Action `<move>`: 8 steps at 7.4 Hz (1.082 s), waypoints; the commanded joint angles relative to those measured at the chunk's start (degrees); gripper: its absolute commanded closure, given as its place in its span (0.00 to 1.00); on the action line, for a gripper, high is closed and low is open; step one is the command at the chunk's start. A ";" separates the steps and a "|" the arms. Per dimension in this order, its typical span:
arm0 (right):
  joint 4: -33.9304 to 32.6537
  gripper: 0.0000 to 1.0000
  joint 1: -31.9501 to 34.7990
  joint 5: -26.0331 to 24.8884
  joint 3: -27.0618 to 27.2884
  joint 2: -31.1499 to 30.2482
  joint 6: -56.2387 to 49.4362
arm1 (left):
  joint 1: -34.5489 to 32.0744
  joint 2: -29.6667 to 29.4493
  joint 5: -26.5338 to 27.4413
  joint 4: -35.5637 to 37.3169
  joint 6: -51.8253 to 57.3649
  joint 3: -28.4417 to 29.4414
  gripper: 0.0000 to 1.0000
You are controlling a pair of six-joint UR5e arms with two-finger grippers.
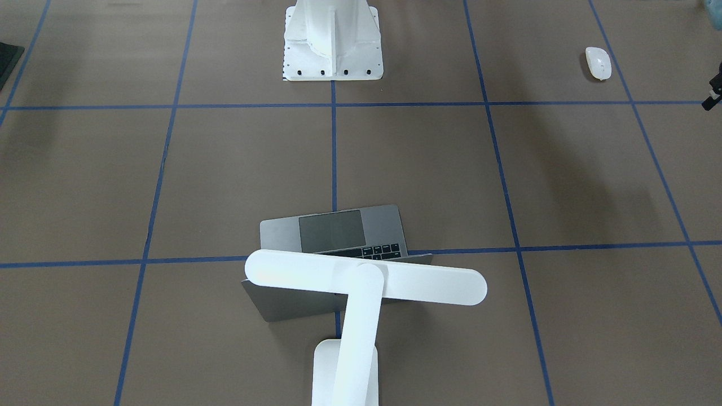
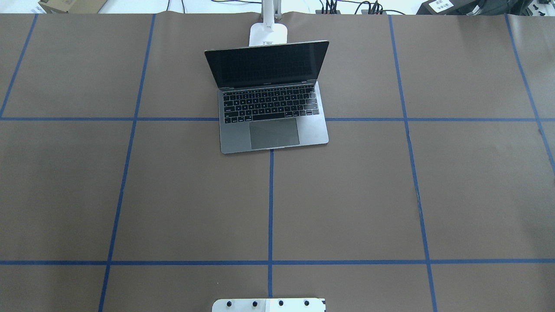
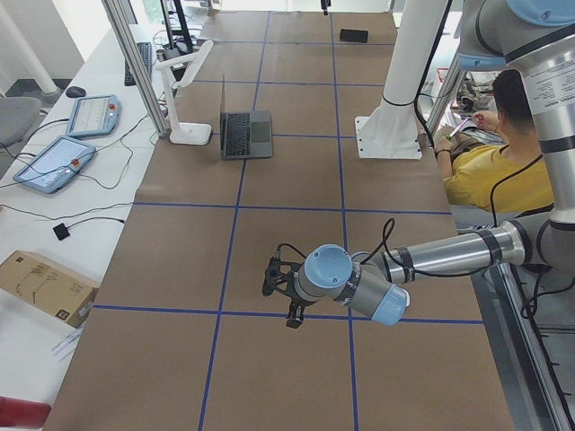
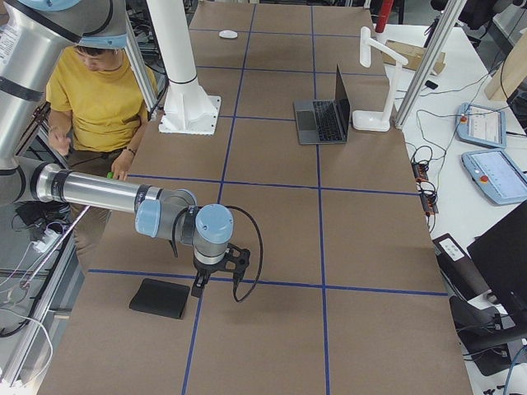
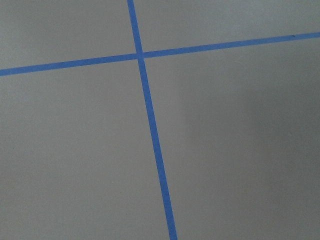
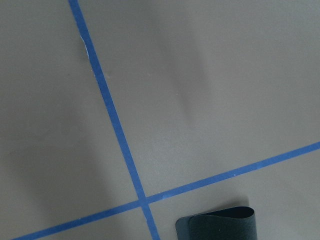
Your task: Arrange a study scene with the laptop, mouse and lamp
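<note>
Brown paper-covered table [image 2: 130,195] w/ a grid of blue tape lines [image 2: 270,203], seen from several cams.

The laptop [image 2: 271,130] sits open at the table's centre line, toward the far edge from the robot. Its screen is dark, and the keyboard and trackpad face the robot. It lies slightly skewed to the tape.

The lamp [image 1: 366,282] stands just behind the laptop's lid, at the far edge. Its base is just beside the lid; whether they touch is unclear. The long bar head lies crosswise above the lid.

The mouse [image 1: 598,63] lies alone on the robot's left side, near the robot's edge of the table and well apart from the laptop.

The white pedestal [image 1: 333,45] stands mid-table on the robot's side.

The left gripper [image 3: 287,301] points down and hangs over bare paper near a tape line, toward the table's left end. It shows clearly only in the side cam, and it's wide open. The left wrist cam shows just paper and a tape crossing, nothing held.

The right gripper [image 4: 216,276] also points down over a tape line, just beside a flat black mat [image 4: 160,298] at the table's right end. It's wide open too. The right wrist cam shows a tape crossing and a curled corner of the mat.

A person in a yellow shirt [image 4: 95,90] sits behind the robot.
</note>
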 commanded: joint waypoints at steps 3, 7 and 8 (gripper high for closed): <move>-0.65 0.01 0.69 1.25 -1.49 -0.65 -15.19 | -0.03 -0.18 0.00 -0.09 0.00 -0.35 0.00; -1.53 0.00 3.75 3.55 0.42 2.69 41.67 | -0.03 0.26 0.00 -0.09 0.00 -0.26 0.00; -1.97 0.00 9.60 3.90 -2.79 1.56 42.84 | -0.03 0.09 0.00 0.00 0.00 -0.18 0.00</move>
